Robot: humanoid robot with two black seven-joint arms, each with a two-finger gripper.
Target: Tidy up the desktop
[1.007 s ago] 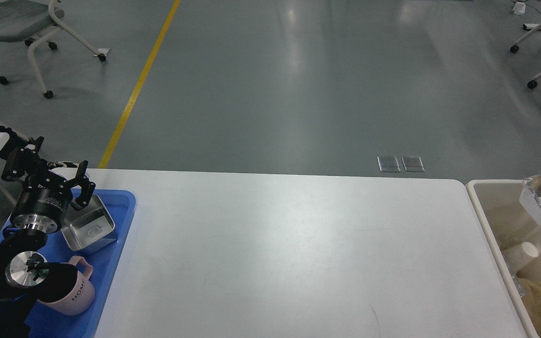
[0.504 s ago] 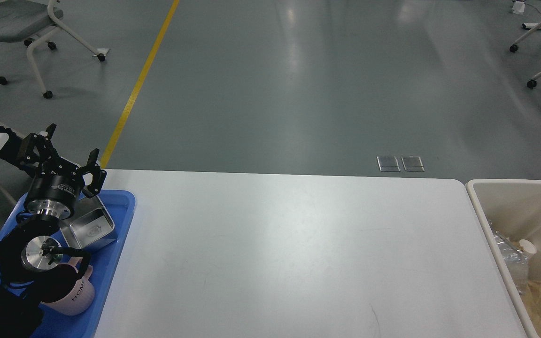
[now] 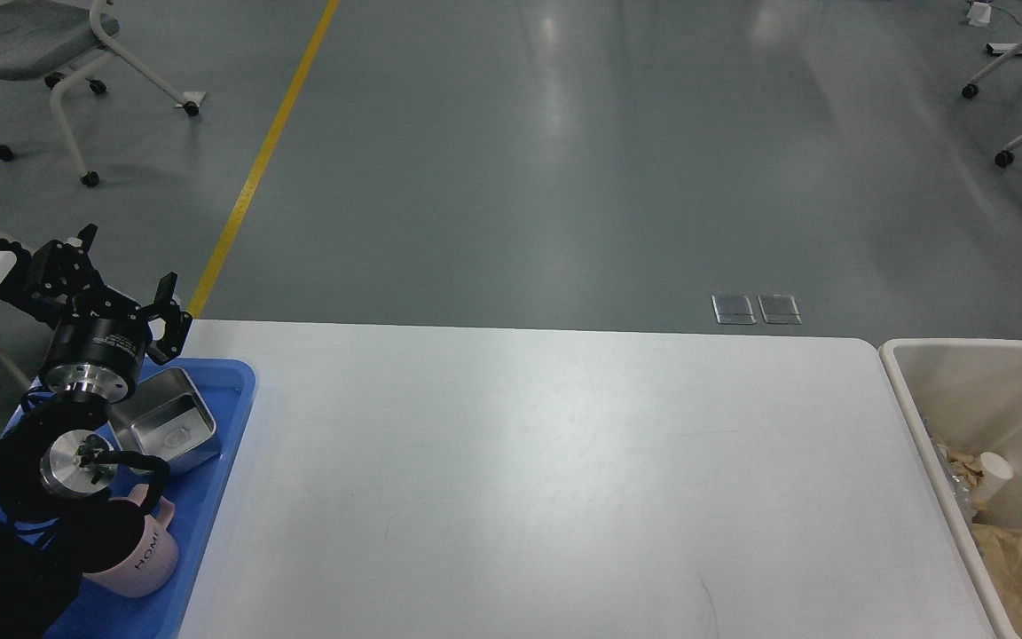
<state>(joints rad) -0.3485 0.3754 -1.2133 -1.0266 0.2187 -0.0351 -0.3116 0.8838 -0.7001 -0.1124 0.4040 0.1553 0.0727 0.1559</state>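
on blue tray (image 3: 227, 417), one steel tin (image 3: 169, 428), one pink mug (image 3: 143, 555)

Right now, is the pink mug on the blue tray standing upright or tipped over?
Upright. The pink mug stands on its base in the blue tray, its HOME lettering showing on the side; my arm hides its mouth.

Left claw (image 3: 112, 275) has risen a little higher over the blue tray (image 3: 209, 497) and now stands above the tray's far edge, fingers spread (nothing between them), shifted slightly left of its position half a second ago. The steel container lies just as it did one second ago. In the beige bin (image 3: 919, 417), the foil-and-cup bundle seen one second ago has gone from the upper right; a white paper cup (image 3: 994, 466) now lies among settled waste. A dark part shows at the right edge.
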